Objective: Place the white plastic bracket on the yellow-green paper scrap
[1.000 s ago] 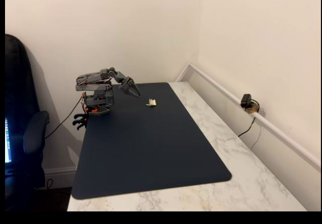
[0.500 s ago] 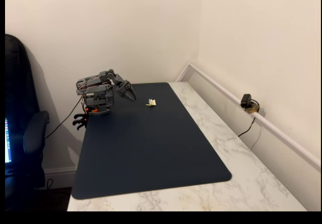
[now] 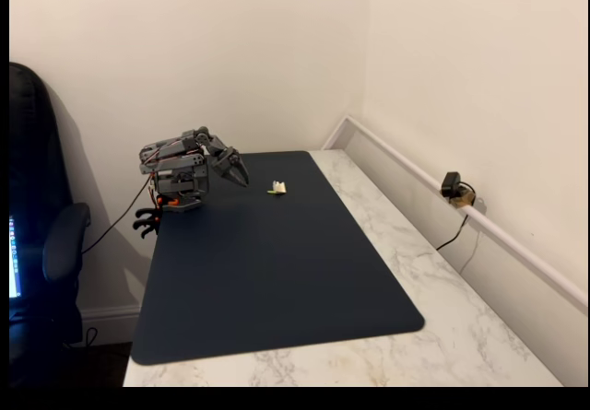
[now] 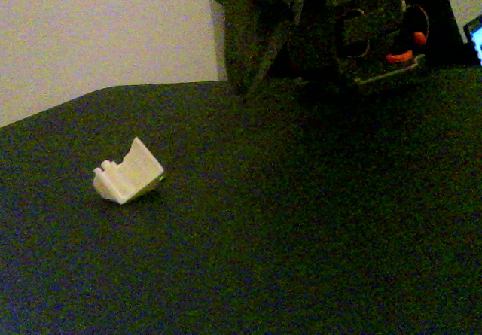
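One bracket (image 3: 277,187), white plastic, lying free on the dark mat (image 3: 277,272) near its far edge, touching a sliver of yellow-green paper (image 3: 273,192); overlap too small to judge. Tool (image 3: 241,178) folded back near the arm's base, apart from the bracket, holding nothing, spread impossible to tell. Judged the closing step: placement apparently done, only a check on the overlap left.

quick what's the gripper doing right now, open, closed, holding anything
Gripper: holding nothing, apart from the white plastic bracket on the mat; open or closed cannot be told.
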